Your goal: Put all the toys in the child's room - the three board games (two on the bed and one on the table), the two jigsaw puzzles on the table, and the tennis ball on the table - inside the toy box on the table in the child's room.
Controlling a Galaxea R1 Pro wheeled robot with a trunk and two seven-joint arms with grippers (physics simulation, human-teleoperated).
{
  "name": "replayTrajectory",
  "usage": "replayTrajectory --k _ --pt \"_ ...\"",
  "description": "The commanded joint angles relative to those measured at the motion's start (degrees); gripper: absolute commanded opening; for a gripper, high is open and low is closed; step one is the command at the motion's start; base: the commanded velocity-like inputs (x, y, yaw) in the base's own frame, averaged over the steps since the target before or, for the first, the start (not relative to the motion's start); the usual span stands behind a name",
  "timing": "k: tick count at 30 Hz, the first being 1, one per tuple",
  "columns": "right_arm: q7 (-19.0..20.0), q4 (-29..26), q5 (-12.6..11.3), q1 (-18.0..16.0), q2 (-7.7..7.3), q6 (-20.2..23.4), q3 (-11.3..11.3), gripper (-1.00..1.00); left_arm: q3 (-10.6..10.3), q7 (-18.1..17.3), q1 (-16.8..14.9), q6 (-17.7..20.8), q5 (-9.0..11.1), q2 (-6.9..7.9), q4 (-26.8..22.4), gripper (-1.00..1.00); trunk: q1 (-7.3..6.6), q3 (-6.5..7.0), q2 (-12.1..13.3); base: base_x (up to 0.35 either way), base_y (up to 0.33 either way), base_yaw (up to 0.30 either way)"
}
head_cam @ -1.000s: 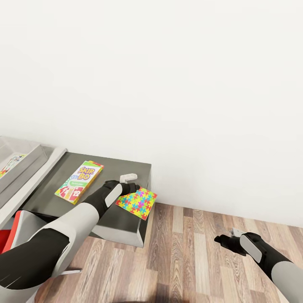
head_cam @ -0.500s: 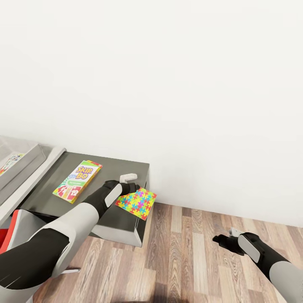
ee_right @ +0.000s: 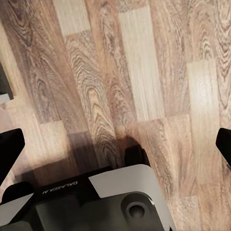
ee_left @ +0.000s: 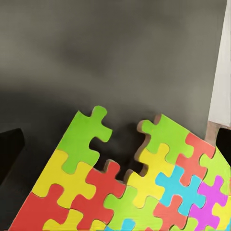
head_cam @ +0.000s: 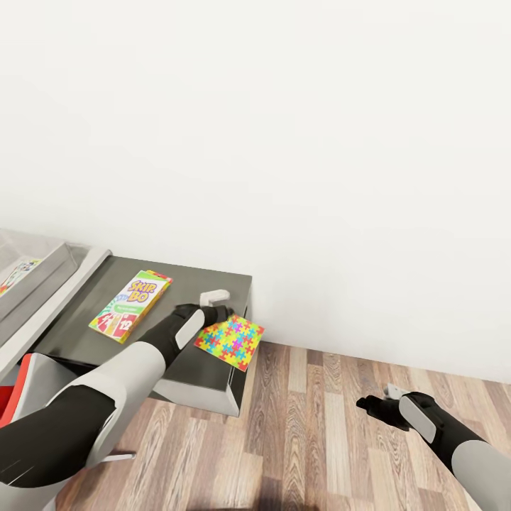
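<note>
A jigsaw puzzle (head_cam: 231, 343) of bright interlocking pieces lies flat at the near right corner of the table's dark grey side unit (head_cam: 181, 284). My left gripper (head_cam: 219, 305) hovers open just behind it. In the left wrist view the jigsaw puzzle's (ee_left: 134, 187) edge lies between the spread fingers, untouched. A yellow-green and red board game (head_cam: 131, 305) lies to the left on the same unit. The toy box (head_cam: 42, 264) sits at the far left edge, with a colourful flat thing in it. My right gripper (head_cam: 376, 397) hangs open over the floor.
A white wall rises right behind the table. Wood plank floor (head_cam: 319, 426) spreads to the right of the unit. A red and white chair (head_cam: 18, 390) stands at the lower left, beneath my left arm.
The view shifted slightly early on. My left gripper has edged a little farther back above the puzzle. The right gripper drifted slightly left and up. Puzzle and board game stayed put.
</note>
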Motion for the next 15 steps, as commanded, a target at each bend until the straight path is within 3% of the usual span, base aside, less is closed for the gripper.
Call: replayTrajectory --k 1,15 --pt "-0.3 -0.1 -0.5 0.0 -0.07 0.1 0.4 1.0 -0.4 0.5 0.0 -0.3 0.7 0.14 -0.2 1.0 0.03 -0.09 -0.1 0.0 0.0 0.0" --pt "-0.3 -0.1 -0.5 0.0 -0.07 0.1 0.4 1.0 -0.5 0.6 0.8 -1.1 1.1 3.67 -9.2 1.0 0.03 -0.09 -0.1 0.0 0.0 0.0"
